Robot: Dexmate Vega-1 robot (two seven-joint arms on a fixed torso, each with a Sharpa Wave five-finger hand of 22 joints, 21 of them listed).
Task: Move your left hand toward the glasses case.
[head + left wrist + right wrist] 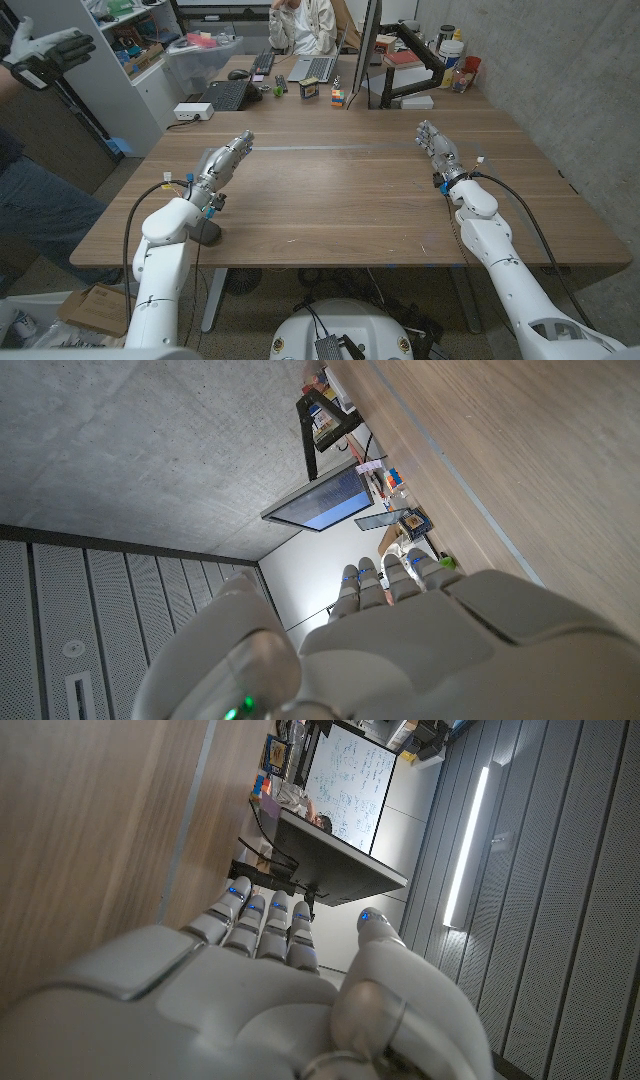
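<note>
Reaching over the table (340,190), left hand (222,162) empty, fingers straight

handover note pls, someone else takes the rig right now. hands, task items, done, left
Left hand: holds nothing, fingers extended, over the left part of the wooden table.
Right hand: holds nothing, fingers extended, over the right part of the table.
Glasses case: I can't identify one in these views. The nearest candidate is a small dark object at the table's front-left edge beside the left forearm, too unclear to name.
Done: nothing visible; neither hand touches any object.
Left: locate the case first, then move the left hand toward it. Clutter (keyboard, laptop) sits at the far end.
</note>
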